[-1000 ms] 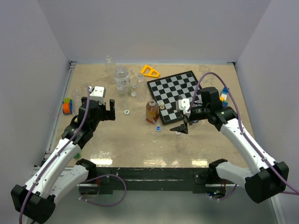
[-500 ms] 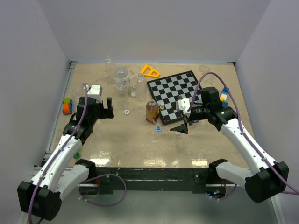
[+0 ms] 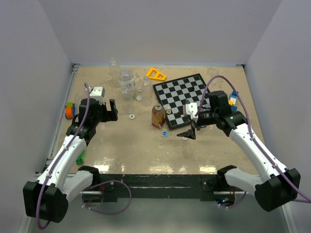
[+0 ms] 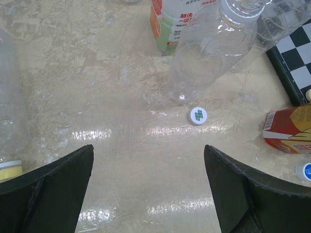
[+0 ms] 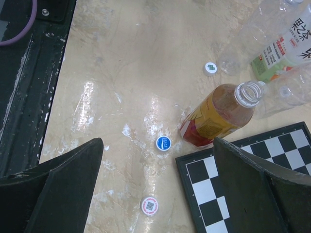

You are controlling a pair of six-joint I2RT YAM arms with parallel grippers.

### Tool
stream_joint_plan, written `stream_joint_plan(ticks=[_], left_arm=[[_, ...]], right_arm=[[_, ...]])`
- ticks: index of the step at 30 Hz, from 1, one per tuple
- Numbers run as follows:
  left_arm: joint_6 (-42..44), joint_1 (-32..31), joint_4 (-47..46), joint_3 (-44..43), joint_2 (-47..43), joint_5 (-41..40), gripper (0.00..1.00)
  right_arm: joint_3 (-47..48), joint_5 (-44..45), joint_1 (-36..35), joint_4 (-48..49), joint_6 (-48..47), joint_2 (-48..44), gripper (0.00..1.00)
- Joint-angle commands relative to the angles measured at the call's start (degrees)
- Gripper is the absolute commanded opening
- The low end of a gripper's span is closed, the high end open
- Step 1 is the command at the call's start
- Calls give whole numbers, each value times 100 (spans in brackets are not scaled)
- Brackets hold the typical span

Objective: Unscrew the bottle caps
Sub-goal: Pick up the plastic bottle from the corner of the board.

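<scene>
1 blue cap (image 5: pixel 164 142), 2 white caps (image 5: pixel 210 68) loose | 1 amber bottle (image 5: pixel 218 115), capless | clear bottles (image 4: pixel 214 53) overlap, uncounted | left gripper (image 4: pixel 148 155), right gripper (image 3: pixel 188 132) spread wide, empty

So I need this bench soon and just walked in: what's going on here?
It's a cap-unscrewing job, but nothing is being handled right now: the left gripper and right gripper are both open and empty. The amber bottle beside the chessboard stands uncapped. A blue cap and a white cap lie loose on the table near it.
</scene>
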State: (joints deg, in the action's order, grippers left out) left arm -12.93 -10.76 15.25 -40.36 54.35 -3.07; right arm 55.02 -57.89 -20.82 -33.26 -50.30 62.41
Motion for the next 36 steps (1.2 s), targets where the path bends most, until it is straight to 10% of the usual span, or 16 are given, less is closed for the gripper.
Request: stream_joint_plan(ticks=[1,36], left_arm=[[-140,127,-320,-77,137,236,100],[318,1067,-373,-1589,2589,-1530,100]], right_arm=[[-1,32,25,-6,-76,-168,98],[-106,85,16,162,56,-414,98]])
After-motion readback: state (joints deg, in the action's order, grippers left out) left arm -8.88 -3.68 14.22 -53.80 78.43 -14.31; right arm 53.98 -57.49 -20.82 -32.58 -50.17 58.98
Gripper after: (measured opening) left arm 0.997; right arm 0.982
